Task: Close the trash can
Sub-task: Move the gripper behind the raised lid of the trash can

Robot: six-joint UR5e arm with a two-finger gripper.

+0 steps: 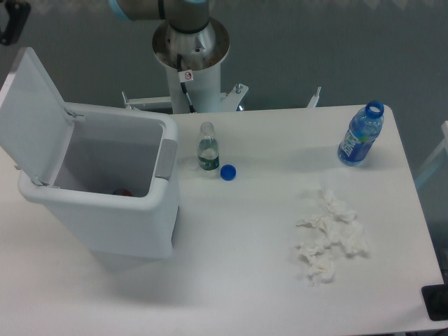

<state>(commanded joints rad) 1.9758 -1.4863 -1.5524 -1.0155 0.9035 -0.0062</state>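
The trash can [126, 224] is a large white bin on the left of the table. It stands open, with its white lid [33, 115] raised and leaning back to the left. A grey latch tab [166, 159] sits on its right rim. Something small and red [122, 192] lies inside. My gripper [12, 21] shows only as a dark piece at the top left corner, above and behind the lid's top edge, apart from it. Most of it is cut off by the frame, so its jaws cannot be read.
A small clear bottle with a green label [208, 148] stands right of the bin, with a blue cap [227, 171] beside it. A blue water bottle [360, 136] stands at the far right. Crumpled tissues [329, 234] lie front right. The robot base [190, 49] is behind the table.
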